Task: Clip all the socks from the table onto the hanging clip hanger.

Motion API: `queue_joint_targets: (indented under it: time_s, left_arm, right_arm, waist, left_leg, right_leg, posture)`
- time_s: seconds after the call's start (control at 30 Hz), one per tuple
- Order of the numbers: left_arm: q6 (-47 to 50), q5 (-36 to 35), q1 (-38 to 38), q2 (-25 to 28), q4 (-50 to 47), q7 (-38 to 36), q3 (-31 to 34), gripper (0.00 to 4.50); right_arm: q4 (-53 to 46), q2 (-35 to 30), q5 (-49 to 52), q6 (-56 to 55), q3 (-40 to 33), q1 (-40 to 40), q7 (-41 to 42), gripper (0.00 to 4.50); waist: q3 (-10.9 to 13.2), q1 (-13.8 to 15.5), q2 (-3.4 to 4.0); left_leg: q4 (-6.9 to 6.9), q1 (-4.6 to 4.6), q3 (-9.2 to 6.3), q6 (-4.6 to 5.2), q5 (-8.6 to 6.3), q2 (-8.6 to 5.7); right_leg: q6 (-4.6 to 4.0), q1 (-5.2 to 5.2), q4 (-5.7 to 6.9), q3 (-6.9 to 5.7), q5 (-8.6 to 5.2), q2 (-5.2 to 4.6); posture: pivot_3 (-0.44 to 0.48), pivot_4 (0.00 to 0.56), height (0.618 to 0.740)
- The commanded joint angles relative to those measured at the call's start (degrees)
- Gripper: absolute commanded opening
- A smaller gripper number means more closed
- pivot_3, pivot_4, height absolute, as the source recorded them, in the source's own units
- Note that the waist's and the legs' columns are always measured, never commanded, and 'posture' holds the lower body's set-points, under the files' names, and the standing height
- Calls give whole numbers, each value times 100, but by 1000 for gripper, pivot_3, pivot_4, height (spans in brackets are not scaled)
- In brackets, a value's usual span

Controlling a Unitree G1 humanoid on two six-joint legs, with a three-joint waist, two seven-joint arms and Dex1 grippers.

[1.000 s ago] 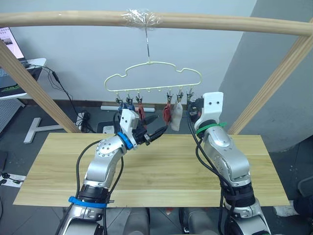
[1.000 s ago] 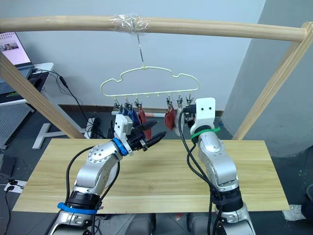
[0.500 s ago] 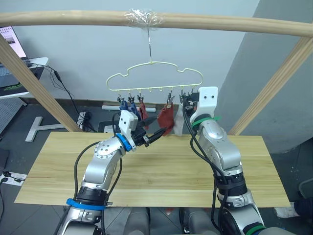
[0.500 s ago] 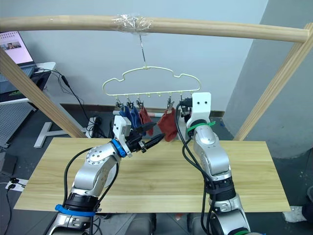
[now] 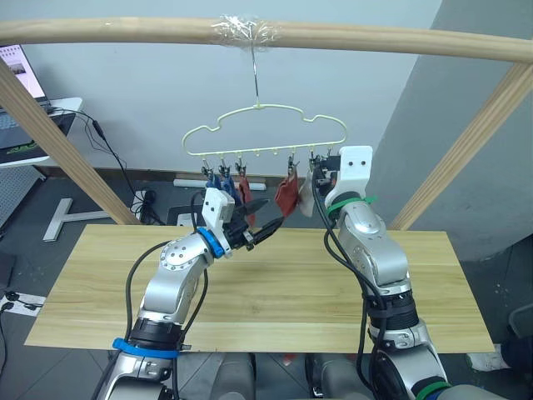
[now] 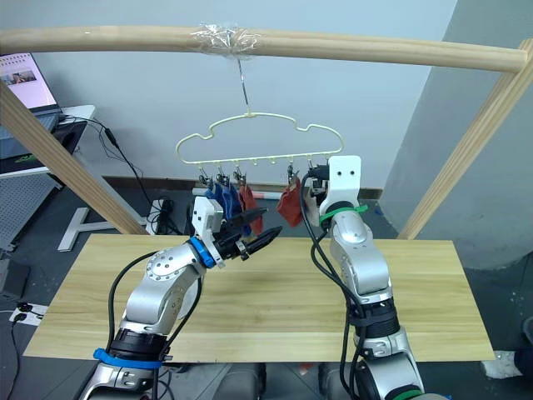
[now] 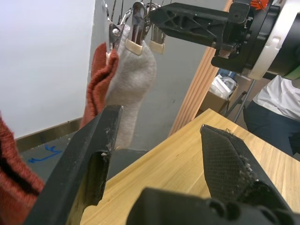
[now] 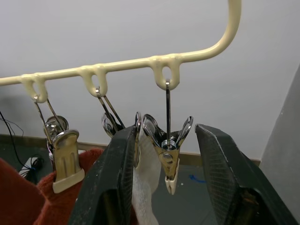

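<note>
No readable text, label or number anywhere

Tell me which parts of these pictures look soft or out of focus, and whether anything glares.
Left wrist view: the left gripper's black fingers are blurred up close, and the rust red sock at the edge is soft. Right wrist view: the shiny metal clip is sharp, the black fingers softer. Left eye view: the clear tape on the round wooden pole glints.

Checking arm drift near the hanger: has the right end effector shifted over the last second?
Yes. The right end effector has moved toward the robot's left along the clip hanger, closing on its last clip.
</note>
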Motion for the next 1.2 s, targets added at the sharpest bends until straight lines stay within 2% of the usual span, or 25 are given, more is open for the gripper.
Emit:
queue_joint_targets:
  time_s: [0.03,0.33,0.67,1.2]
  left_arm:
    - [-43,-89,12,43,-295,23,63,3061]
    - [-35,-104,2,59,-291,11,64,3061]
    - [-28,-83,-38,50,-307,21,42,3061]
    - [15,-98,32,51,-449,131,42,3061]
  right_arm:
    - [-634,-32,-80,-105,137,267,97,2093]
    - [-643,-6,-147,84,167,352,80,2093]
    - [294,73,-158,-120,-182,-440,-18,2093]
    - [711,192,-96,-253,-285,-727,107,2093]
  waist:
    - [0,2,0]
    - [0,-2,0]
    - [0,1,0]
    - [0,15,0]
  left_leg:
    - [0,-1,-1,0,0,0]
    - [2,5,0,2,2,0]
    - [1,3,2,2,2,0]
    - [0,2,0,2,2,0]
  right_leg:
    - [0,0,-1,0,0,0]
    - [6,1,5,0,-3,0]
    - [1,1,3,0,0,0]
    - [-4,0,3,-1,3,0]
  posture:
    - [208,157,740]
    - [204,156,740]
    - [209,155,740]
    - [230,155,740]
